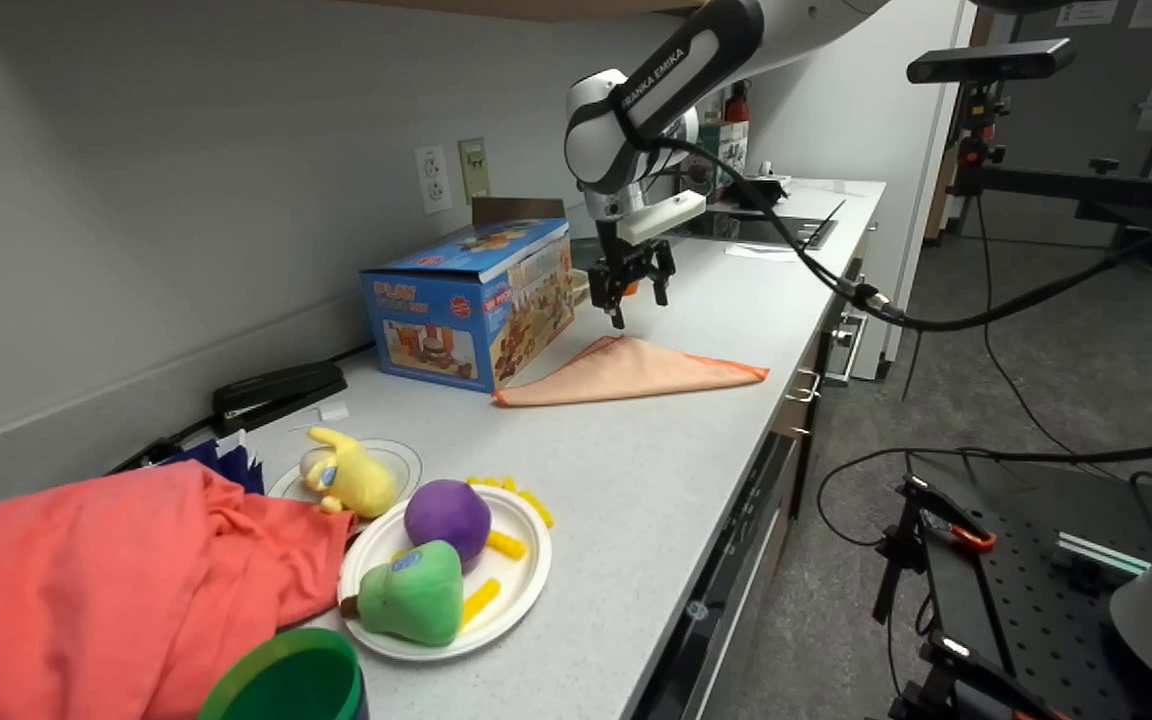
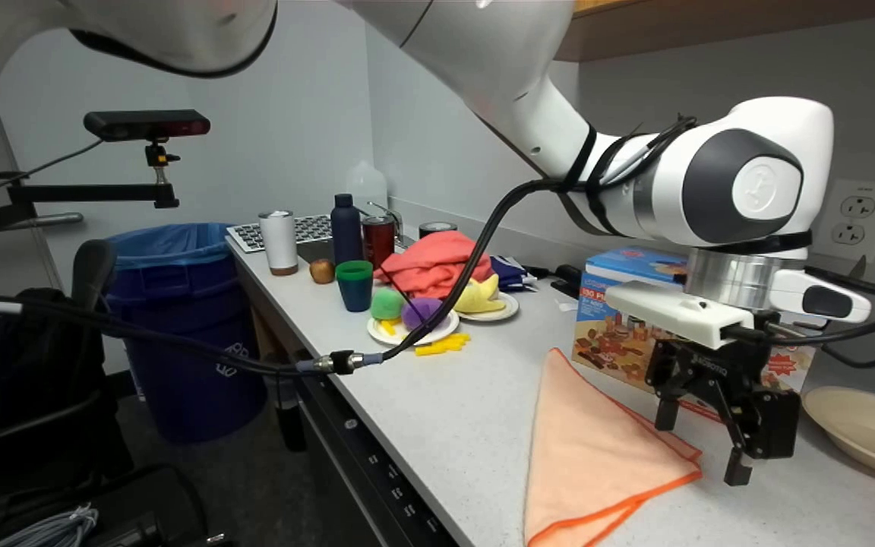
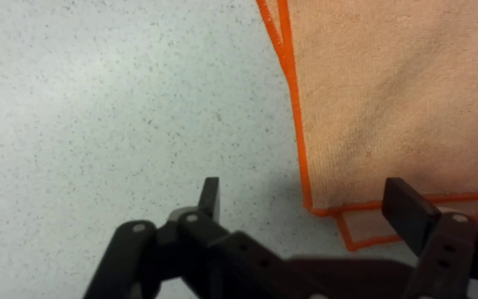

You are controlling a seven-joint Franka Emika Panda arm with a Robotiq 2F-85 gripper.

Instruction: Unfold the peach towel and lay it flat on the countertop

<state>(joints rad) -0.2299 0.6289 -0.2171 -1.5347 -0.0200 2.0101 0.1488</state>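
Lying folded in a triangle on the countertop (image 1: 656,460), the towel (image 1: 636,375) sits just beside the box (image 1: 476,305). In an exterior view its long axis runs left to right, from a tip by the box to a tip toward the countertop's front edge, and its peak points far, toward the gripper (image 1: 640,311). The bin (image 2: 179,327) and the bottle (image 2: 346,232) show only in an exterior view where the axis runs near to far and the peak points right. The wrist view alone looks closely down on the peak, where a lower layer pokes out past the orange hem (image 3: 299,137). The gripper's fingers (image 3: 409,214) stand wide apart: there, one shows in front of bare countertop, its mate in front of the towel's edge. Whether that finger touches the towel, I cannot tell.
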